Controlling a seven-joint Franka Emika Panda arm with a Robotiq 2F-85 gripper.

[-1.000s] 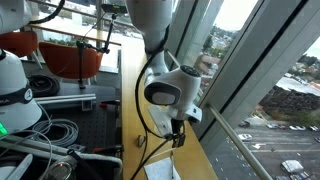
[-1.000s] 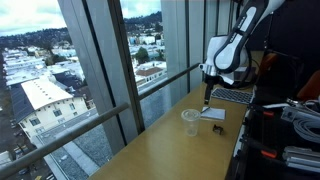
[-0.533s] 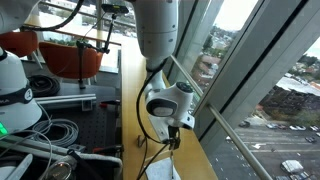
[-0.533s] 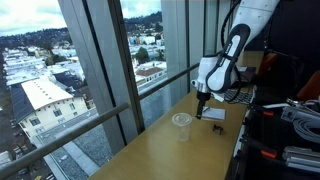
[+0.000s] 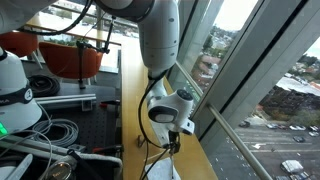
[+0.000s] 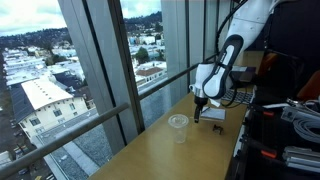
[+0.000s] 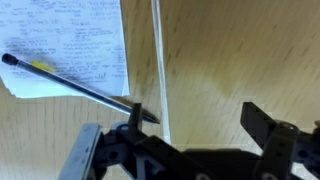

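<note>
Thin dark pen [image 7: 75, 88]: lies slanted across a handwritten paper sheet [image 7: 85, 35], its near end just beside one fingertip | end effector [image 7: 193, 114]: fingers spread wide apart, low over the wooden table [image 7: 240, 50] | clear cup [image 6: 178, 124]: upright on the table, near the sheet.

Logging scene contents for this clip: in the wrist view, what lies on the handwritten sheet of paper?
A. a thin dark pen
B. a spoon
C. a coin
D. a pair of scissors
A: a thin dark pen lies slantwise across the handwritten sheet on the wooden table, one end reaching close to a finger of the open gripper.
</note>
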